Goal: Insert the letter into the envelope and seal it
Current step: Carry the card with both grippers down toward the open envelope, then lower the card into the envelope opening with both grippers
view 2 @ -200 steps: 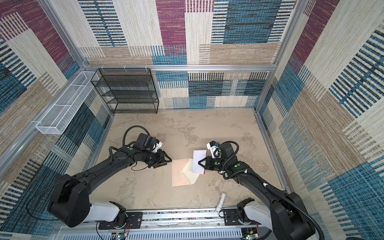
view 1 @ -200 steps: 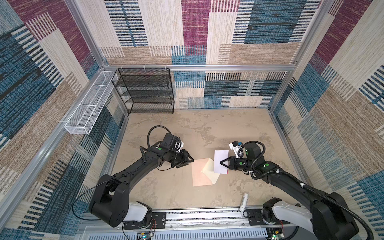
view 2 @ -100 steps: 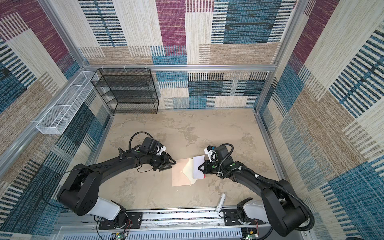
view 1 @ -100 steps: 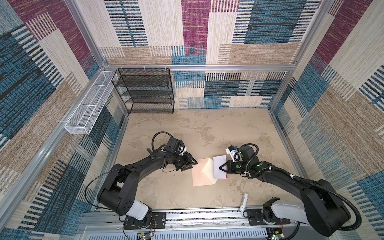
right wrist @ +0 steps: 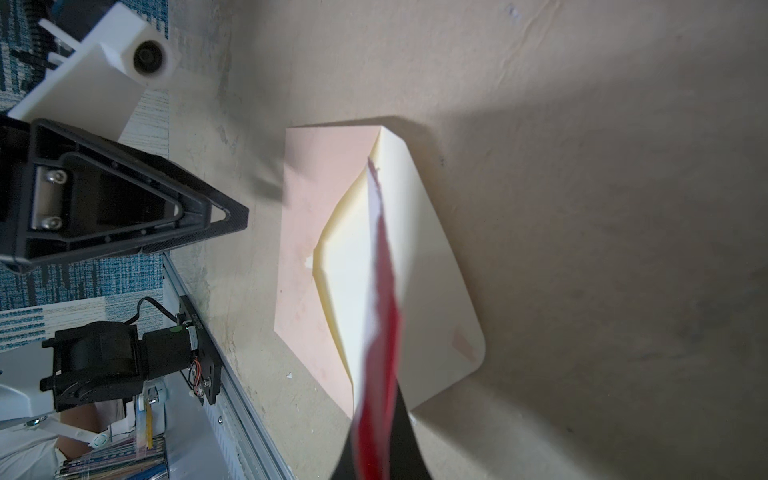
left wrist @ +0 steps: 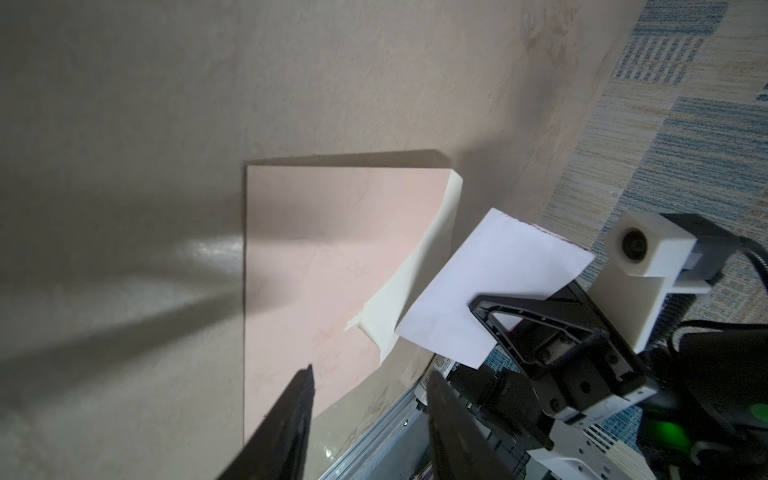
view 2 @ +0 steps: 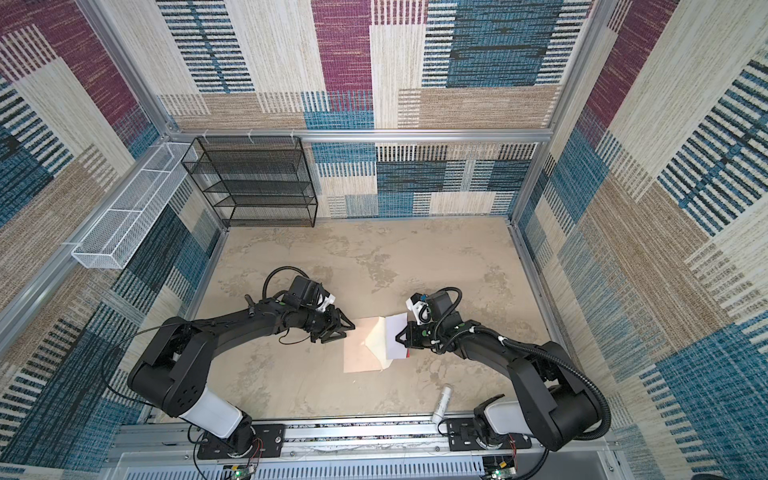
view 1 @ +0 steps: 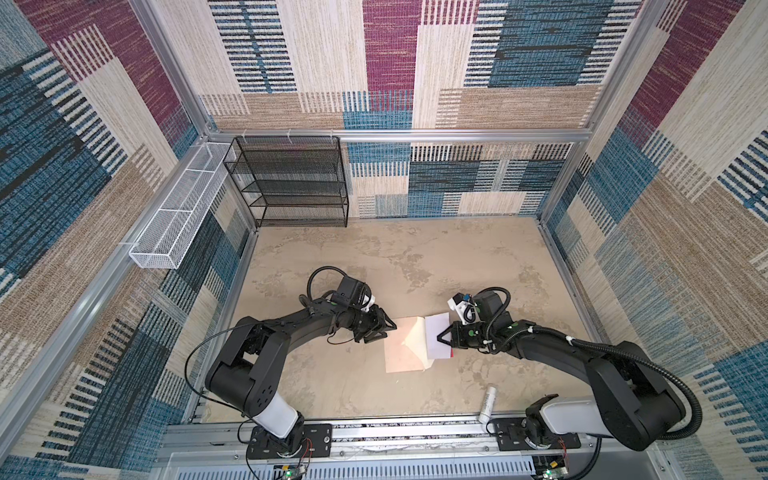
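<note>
The peach-tan envelope (view 1: 399,353) (view 2: 359,353) lies flat on the table, its cream flap (view 1: 417,347) (right wrist: 415,270) lifted open on the right. My right gripper (view 1: 441,336) (view 2: 398,337) (right wrist: 380,419) is shut on the letter (view 1: 438,332) (view 2: 397,338), white face up, held tilted over the flap. In the right wrist view the letter (right wrist: 382,311) shows edge-on with its red border. My left gripper (view 1: 388,330) (view 2: 348,328) (left wrist: 370,372) stands open at the envelope's (left wrist: 324,249) far left corner with nothing between its fingers. The letter (left wrist: 494,266) hangs just past the flap.
A small white tube (view 1: 488,403) (view 2: 441,402) lies near the front rail (view 1: 374,432) on the right. A black wire shelf (view 1: 291,183) stands at the back left, with a white mesh basket (view 1: 178,220) on the left wall.
The right gripper has carried the letter down and slightly forward, closer over the envelope's flap. The left gripper has shifted a little right to the envelope's corner, still open.
</note>
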Available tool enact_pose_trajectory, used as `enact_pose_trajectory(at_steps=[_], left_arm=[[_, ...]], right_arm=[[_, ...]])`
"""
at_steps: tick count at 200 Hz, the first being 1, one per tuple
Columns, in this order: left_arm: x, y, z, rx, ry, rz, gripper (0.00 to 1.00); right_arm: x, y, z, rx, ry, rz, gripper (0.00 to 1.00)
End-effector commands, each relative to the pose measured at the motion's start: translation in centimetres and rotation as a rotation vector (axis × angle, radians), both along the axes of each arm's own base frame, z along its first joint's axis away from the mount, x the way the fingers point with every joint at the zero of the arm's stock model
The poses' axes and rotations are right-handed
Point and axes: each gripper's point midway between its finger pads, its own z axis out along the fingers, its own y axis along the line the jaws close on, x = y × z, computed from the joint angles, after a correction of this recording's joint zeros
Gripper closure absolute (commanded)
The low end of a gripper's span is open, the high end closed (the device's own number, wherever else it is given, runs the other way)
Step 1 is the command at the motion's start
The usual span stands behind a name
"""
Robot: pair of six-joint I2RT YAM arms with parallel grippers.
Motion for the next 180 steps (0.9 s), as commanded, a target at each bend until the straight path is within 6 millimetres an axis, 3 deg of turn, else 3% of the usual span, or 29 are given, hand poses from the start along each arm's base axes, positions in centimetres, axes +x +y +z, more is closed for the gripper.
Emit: enact_pose_trajectory(at_steps=[1, 61, 180], left_arm=[[0.1, -0.1, -0.3, -0.003, 0.004, -0.002, 0.53], [0.4, -0.4, -1.3, -0.01, 0.028, 0.003, 0.57], [-1.8, 0.8, -4.7, 0.06, 0.124, -0.019, 0.59]], right_arm=[[-0.2, 0.3, -0.1, 0.005, 0.008, 0.027, 1.0], [-0.6, 0.4, -0.8, -0.005, 0.061, 0.043, 1.0], [-1.0, 0.7, -1.6, 0.013, 0.126, 0.038, 1.0]])
